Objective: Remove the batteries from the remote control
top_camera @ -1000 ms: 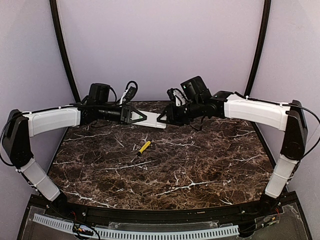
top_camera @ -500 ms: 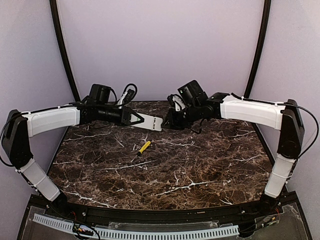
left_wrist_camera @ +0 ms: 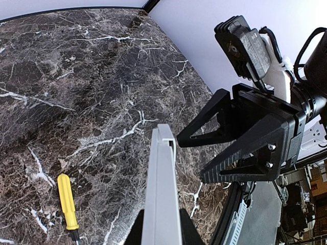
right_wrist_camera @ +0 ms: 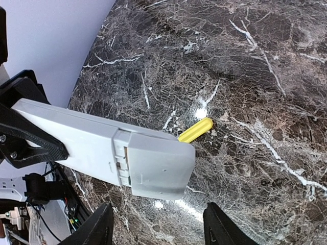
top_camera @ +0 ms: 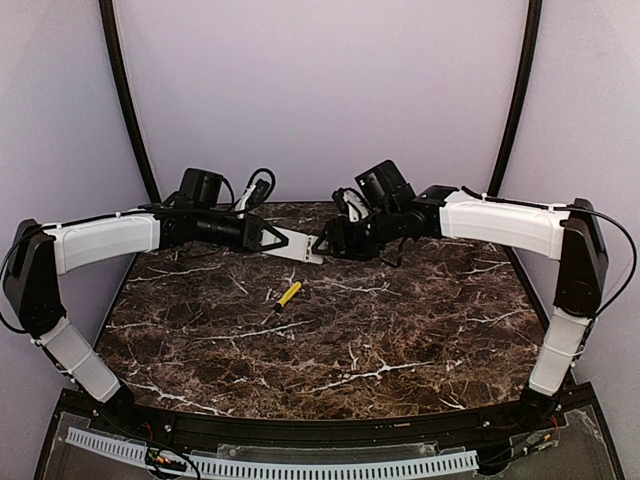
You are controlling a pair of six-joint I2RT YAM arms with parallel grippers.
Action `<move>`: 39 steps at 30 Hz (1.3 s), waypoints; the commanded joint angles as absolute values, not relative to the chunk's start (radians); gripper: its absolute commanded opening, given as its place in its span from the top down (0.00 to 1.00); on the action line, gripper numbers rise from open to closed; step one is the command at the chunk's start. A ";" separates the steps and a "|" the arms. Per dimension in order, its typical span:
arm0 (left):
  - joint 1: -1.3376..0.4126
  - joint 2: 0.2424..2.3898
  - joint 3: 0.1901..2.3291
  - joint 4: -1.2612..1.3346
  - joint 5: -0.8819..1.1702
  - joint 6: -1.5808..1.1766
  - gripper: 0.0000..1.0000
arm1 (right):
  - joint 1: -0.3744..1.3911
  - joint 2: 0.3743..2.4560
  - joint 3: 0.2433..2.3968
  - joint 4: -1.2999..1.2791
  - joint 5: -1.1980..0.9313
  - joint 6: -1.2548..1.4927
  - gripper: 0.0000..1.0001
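Reaching in from the left side, the left arm is stretched out long and flat, high over the far part of the table [top_camera: 400, 340]. The left gripper [top_camera: 280, 236] is shut tight on one end of the remote [top_camera: 303, 247] and holds it up in the air. The remote points toward the other arm and tips down a little at its free end.

The right arm reaches in from the right side, and its wrist is bent down toward the remote. The right gripper [left_wrist_camera: 190, 161] has its two black fingers spread apart. They sit just beside the free end of the remote and are not closed on it. In the right wrist view the back of the remote faces the camera. The small lid [right_wrist_camera: 158, 163] at its end is slid partly off.

The table top is dark brown stone with thin white lines all over it. Pale purple walls [top_camera: 320, 90] stand behind and at both sides. Two black poles [top_camera: 125, 100] go up at the far corners.

A small tool with a yellow handle [top_camera: 289, 293] lies flat on the table. It is below the remote and a bit nearer to the arm bases. It is well apart from both grippers. Nothing stands between the right gripper and the remote.
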State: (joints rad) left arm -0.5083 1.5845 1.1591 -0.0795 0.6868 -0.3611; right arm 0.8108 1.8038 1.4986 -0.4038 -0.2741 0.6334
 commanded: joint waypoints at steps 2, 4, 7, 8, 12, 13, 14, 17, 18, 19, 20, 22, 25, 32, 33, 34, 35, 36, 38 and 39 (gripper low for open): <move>-0.514 1.532 1.190 -0.084 0.693 -0.345 1.00 | 0.816 1.833 1.517 -0.383 -0.279 0.638 0.38; -0.514 1.533 1.190 -0.083 0.695 -0.345 1.00 | 0.817 1.844 1.520 -0.383 -0.281 0.638 0.37; -0.514 1.534 1.190 -0.079 0.703 -0.347 1.00 | 0.816 1.859 1.528 -0.383 -0.279 0.640 0.34; -0.515 1.534 1.189 -0.078 0.705 -0.349 1.00 | 0.816 1.863 1.531 -0.382 -0.280 0.640 0.34; -0.515 1.535 1.188 -0.074 0.708 -0.351 1.00 | 0.817 1.880 1.548 -0.379 -0.288 0.638 0.33; -0.515 1.535 1.189 -0.074 0.709 -0.351 1.00 | 0.816 1.883 1.551 -0.378 -0.289 0.638 0.33; -0.515 1.537 1.188 -0.072 0.710 -0.351 1.00 | 0.816 1.886 1.555 -0.375 -0.291 0.635 0.33; -0.516 1.539 1.188 -0.071 0.712 -0.351 1.00 | 0.816 1.892 1.560 -0.371 -0.294 0.634 0.33; -0.517 1.540 1.189 -0.071 0.713 -0.352 1.00 | 0.816 1.895 1.562 -0.369 -0.296 0.634 0.33; -0.517 1.541 1.189 -0.071 0.714 -0.353 1.00 | 0.816 1.897 1.563 -0.366 -0.299 0.633 0.33; -0.517 1.541 1.189 -0.070 0.715 -0.354 1.00 | 0.816 1.900 1.564 -0.364 -0.303 0.632 0.34; -0.517 1.543 1.188 -0.067 0.720 -0.354 1.00 | 0.817 1.905 1.565 -0.358 -0.308 0.631 0.37; -0.517 1.543 1.187 -0.066 0.722 -0.356 1.00 | 0.816 1.908 1.565 -0.354 -0.311 0.629 0.43; -0.517 1.547 1.187 -0.062 0.724 -0.358 1.00 | 0.815 1.913 1.558 -0.351 -0.308 0.624 0.61; -0.517 1.548 1.186 -0.061 0.724 -0.358 1.00 | 0.815 1.914 1.557 -0.351 -0.308 0.623 0.63; -0.517 1.548 1.186 -0.061 0.724 -0.357 1.00 | 0.815 1.915 1.557 -0.351 -0.308 0.623 0.65; -0.517 1.548 1.187 -0.061 0.723 -0.357 1.00 | 0.815 1.914 1.556 -0.351 -0.308 0.623 0.66; -0.517 1.549 1.187 -0.061 0.724 -0.358 1.00 | 0.815 1.913 1.554 -0.352 -0.309 0.621 0.67; -0.517 1.549 1.187 -0.063 0.719 -0.356 1.00 | 0.815 1.911 1.553 -0.354 -0.301 0.622 0.68; -0.517 1.550 1.187 -0.067 0.716 -0.355 1.00 | 0.815 1.909 1.552 -0.359 -0.295 0.620 0.69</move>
